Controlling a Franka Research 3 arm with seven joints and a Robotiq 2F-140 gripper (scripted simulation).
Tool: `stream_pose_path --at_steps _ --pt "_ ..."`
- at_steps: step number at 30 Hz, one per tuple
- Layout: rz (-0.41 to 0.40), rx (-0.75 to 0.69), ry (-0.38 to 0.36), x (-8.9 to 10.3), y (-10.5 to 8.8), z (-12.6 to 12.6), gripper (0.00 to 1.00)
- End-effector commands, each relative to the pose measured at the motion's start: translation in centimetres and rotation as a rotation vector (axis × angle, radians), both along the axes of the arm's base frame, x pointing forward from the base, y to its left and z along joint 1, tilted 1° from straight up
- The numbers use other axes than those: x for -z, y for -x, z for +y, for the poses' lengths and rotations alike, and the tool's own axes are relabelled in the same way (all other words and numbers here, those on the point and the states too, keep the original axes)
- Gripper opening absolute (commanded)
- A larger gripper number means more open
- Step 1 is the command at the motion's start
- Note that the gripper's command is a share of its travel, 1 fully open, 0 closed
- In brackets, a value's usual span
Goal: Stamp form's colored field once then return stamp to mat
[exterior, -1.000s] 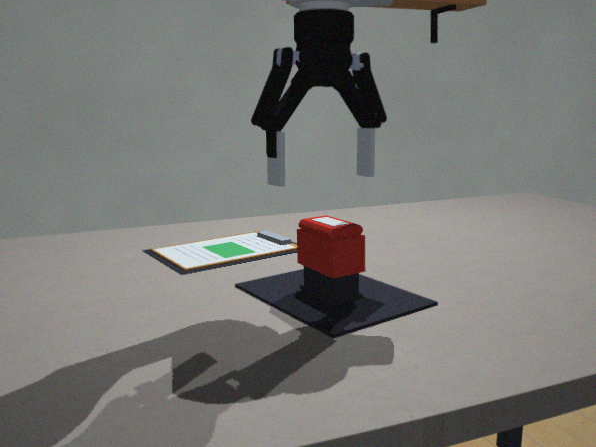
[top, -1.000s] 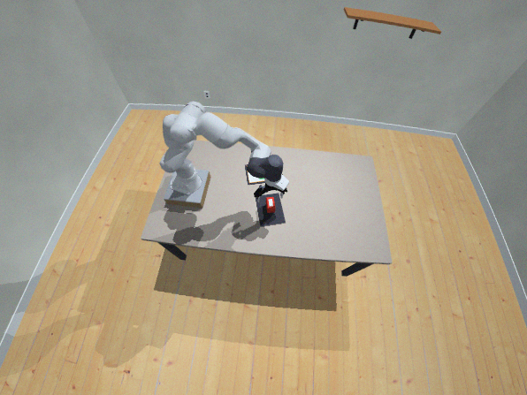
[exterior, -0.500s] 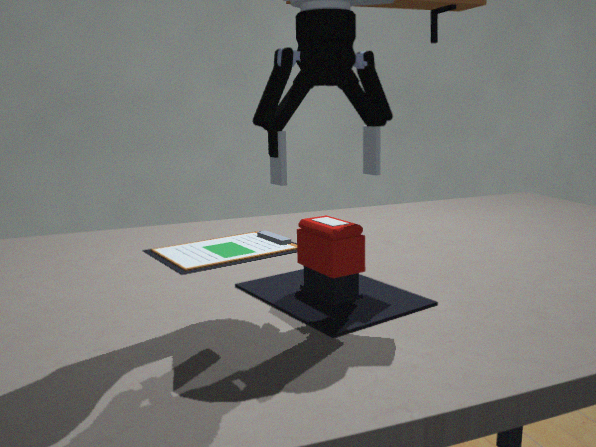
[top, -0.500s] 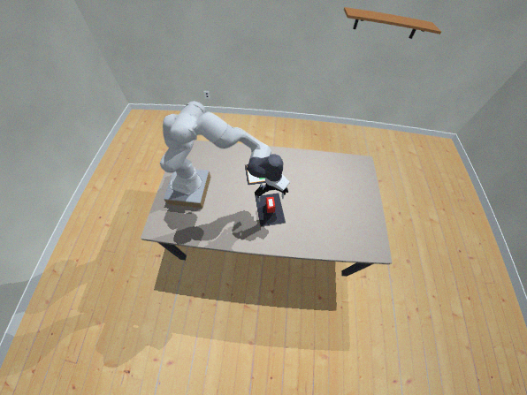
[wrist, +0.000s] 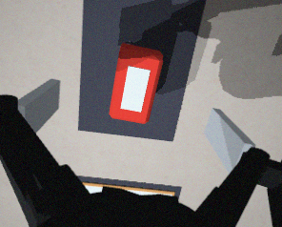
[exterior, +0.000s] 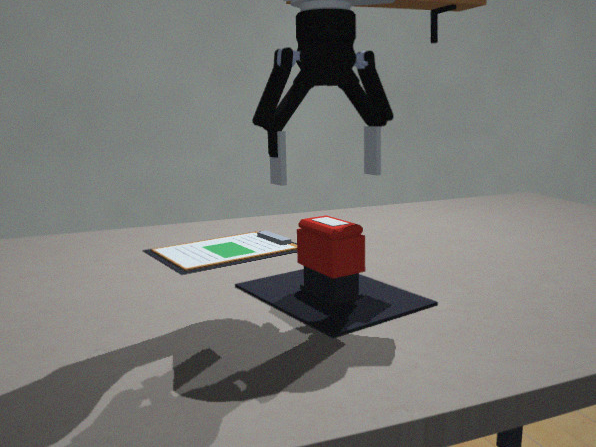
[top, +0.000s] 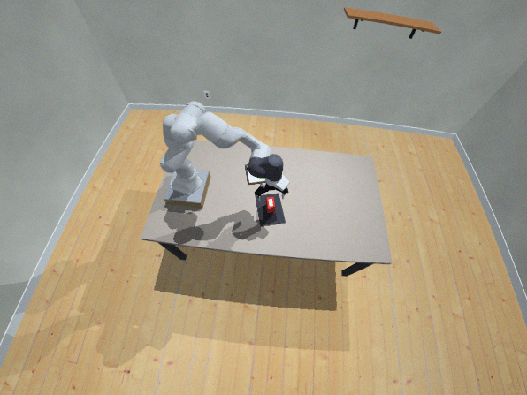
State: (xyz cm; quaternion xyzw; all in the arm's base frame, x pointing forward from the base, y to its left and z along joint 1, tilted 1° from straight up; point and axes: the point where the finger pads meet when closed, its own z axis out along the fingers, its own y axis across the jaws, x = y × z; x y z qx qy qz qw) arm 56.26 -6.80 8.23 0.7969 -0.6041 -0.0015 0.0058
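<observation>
The stamp (exterior: pixel 330 257) has a red top with a white label and a black base. It stands upright at the middle of the dark mat (exterior: pixel 336 301). It also shows in the wrist view (wrist: pixel 135 84) and in the overhead view (top: pixel 270 204). The form (exterior: pixel 225 250) lies on a clipboard behind and left of the mat, and its green field (exterior: pixel 228 249) bears no mark. My gripper (exterior: pixel 325 166) is open and empty. It hangs well above the table, pointing down, above the stamp and a little toward the form. In the wrist view the fingers stand wide apart.
The arm's base (top: pixel 187 189) stands on the table's left end. A wooden shelf (top: pixel 392 20) hangs high on the far wall. The arm's shadow (exterior: pixel 215 369) falls on the table in front of the mat.
</observation>
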Motion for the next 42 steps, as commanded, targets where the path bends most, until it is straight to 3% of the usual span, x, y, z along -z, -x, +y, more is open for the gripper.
stream_pose_path --at_steps 1,7,9,11,15,22,26,28,31,39,42 --pt "-0.002 0.012 0.000 0.0 -0.1 0.0 1.00" --pt "-0.002 0.012 0.000 -0.4 -0.2 0.0 1.00" --pt "-0.003 0.012 0.000 -1.9 -0.1 0.0 1.00" --pt "-0.003 0.012 0.000 -1.9 -0.1 0.0 1.00" --pt "-0.003 0.011 -0.001 -4.8 0.0 0.1 1.00" --pt "-0.003 0.027 -0.001 -4.9 0.1 0.4 1.00" --pt "-0.005 0.171 -0.006 -5.1 0.6 3.3 1.00" --pt "-0.005 0.171 -0.006 -5.1 0.6 3.3 1.00" --pt "-0.005 0.363 -0.012 -5.2 1.8 7.6 1.00" --pt "0.022 0.468 -0.057 -5.3 8.7 21.2 1.00" --pt "0.037 0.489 -0.070 -5.2 11.4 24.4 1.00"
